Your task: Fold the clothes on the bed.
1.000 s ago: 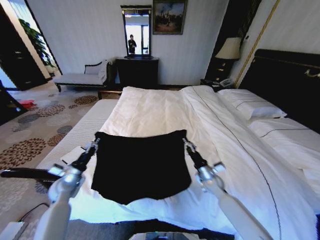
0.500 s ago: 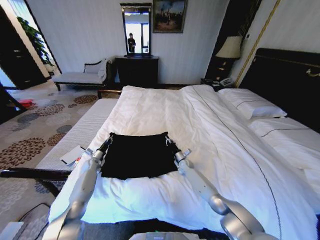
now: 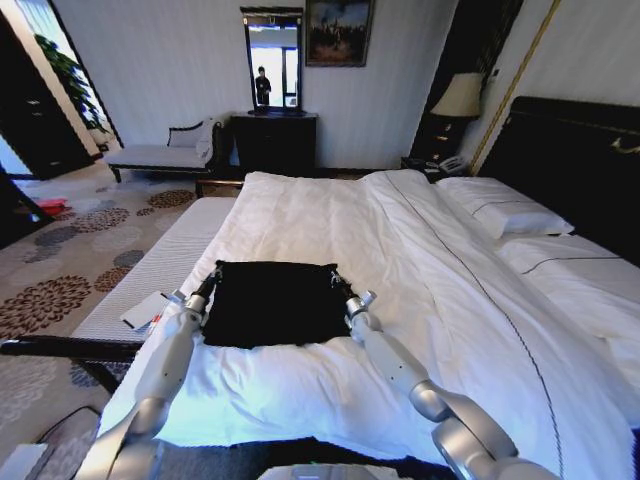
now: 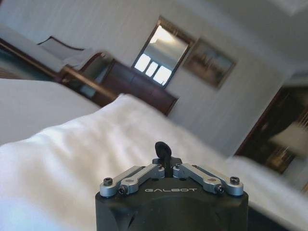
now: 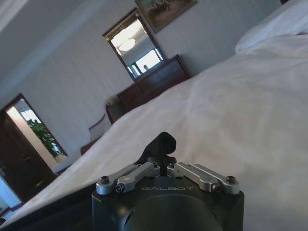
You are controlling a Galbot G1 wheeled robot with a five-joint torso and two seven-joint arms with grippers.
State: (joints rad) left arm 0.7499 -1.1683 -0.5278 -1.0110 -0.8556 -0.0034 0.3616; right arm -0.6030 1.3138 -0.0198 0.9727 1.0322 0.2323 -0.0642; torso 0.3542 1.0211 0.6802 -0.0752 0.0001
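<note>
The clothes [image 3: 275,302], a plain black T-shirt, lie flat in a rough rectangle on the near part of the bed [image 3: 450,300]. My left gripper [image 3: 207,284] is at the shirt's far left corner and my right gripper [image 3: 337,282] at its far right corner. Both are low on the white duvet, each shut on a pinch of black cloth. The left wrist view shows that dark tuft between the left gripper [image 4: 163,152] tips. In the right wrist view a similar fold sticks up from the right gripper [image 5: 162,145].
White pillows [image 3: 505,212] and a dark headboard [image 3: 570,150] are on the right. A pale bench [image 3: 165,262] with a booklet [image 3: 147,308] runs along the bed's left side. A dark dresser [image 3: 275,140], a chaise [image 3: 160,155] and a lamp [image 3: 458,98] stand by the far wall.
The shirt hung spread between both raised grippers a second ago. Both arms have reached forward and down, and the shirt now lies on the duvet farther from me.
</note>
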